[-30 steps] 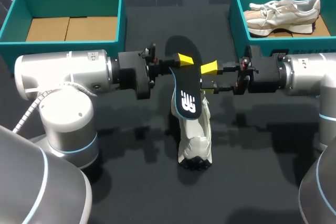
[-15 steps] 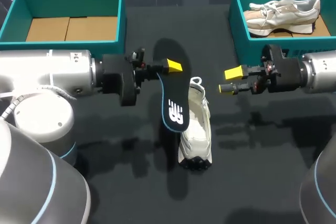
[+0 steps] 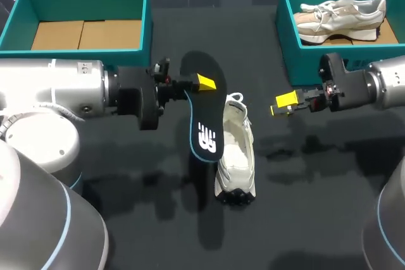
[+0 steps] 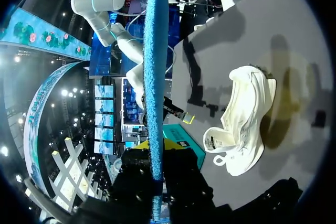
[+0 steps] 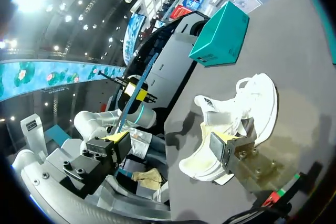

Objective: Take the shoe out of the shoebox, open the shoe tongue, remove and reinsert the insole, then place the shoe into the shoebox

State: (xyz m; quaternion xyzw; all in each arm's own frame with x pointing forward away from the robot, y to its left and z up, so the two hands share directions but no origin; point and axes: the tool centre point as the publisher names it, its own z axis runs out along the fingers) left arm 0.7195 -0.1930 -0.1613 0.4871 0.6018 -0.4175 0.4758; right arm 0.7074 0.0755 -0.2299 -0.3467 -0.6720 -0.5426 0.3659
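Observation:
My left gripper (image 3: 201, 83) is shut on the upper part of a black insole (image 3: 206, 121) with a blue edge. The insole hangs tilted above the table, just left of the white shoe (image 3: 236, 156), which lies on the dark table with its heel toward the front. In the left wrist view the insole (image 4: 155, 72) shows edge-on between the fingers of my left gripper (image 4: 156, 169), the shoe (image 4: 242, 119) beside it. My right gripper (image 3: 286, 102) stands open and empty to the right of the shoe. In the right wrist view the shoe (image 5: 239, 121) lies ahead of my right gripper (image 5: 173, 148).
A teal shoebox (image 3: 286, 30) at the back right holds a second pale shoe (image 3: 342, 16). Another teal shoebox (image 3: 147, 23) at the back left shows only its cardboard floor. That left box (image 5: 220, 35) also appears in the right wrist view.
My right gripper has opened fully and drawn back to the right, away from the insole. My left gripper has carried the insole a little to the left, off the shoe.

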